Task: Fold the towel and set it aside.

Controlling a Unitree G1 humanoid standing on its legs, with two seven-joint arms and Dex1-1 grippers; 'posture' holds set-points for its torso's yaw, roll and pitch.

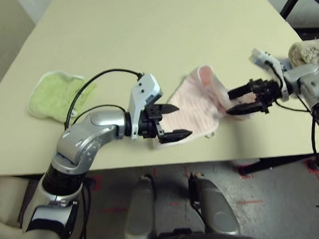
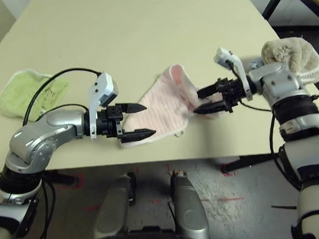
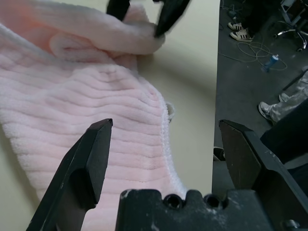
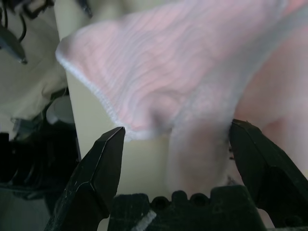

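Observation:
The pale pink ribbed towel [image 1: 194,109] lies near the table's front edge. Its right side is bunched up into a raised fold [image 1: 214,87]. My left gripper [image 1: 182,120] stands open over the towel's near left corner, and the towel [image 3: 96,96] spreads out ahead of its fingers [image 3: 91,159]. My right gripper [image 1: 229,103] is open at the bunched right edge. In the right wrist view a fold of the towel [image 4: 192,120] hangs between its two fingers [image 4: 103,163].
A light green cloth [image 1: 54,93] lies at the table's left. A beige terry cloth [image 2: 292,53] sits behind my right arm at the table's right edge. The front edge [image 1: 204,161] runs just below the towel. Beyond the table's edge, people's shoes [image 3: 240,29] stand on the floor.

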